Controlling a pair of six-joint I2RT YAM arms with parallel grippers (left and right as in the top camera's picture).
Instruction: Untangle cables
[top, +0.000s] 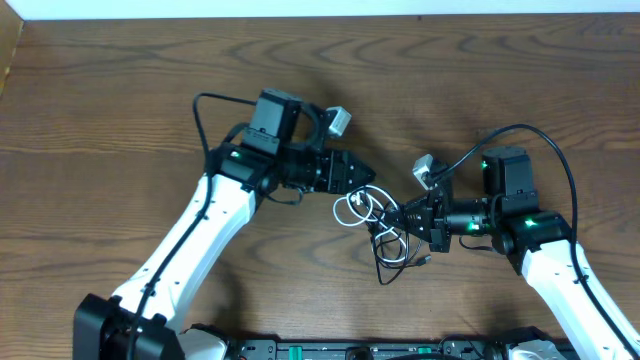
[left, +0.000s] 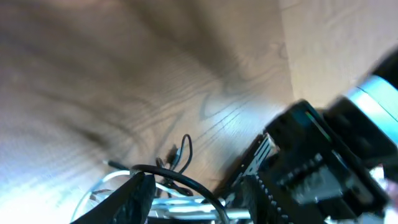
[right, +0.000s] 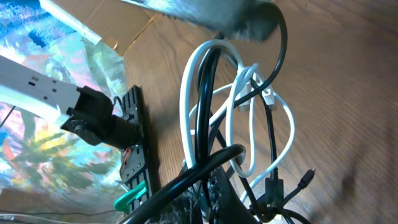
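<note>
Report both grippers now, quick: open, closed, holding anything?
Left gripper: beside the cables; about half open; whether opening or closing cannot be told.
Right gripper: closed on the cables.

Right hand (top: 388, 222) shut, facing left hand (top: 368, 176).

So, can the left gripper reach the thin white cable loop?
Probably yes: left gripper sits beside the thin white cable loop, nothing between; right gripper holds the cable tangle from the opposite side.
</note>
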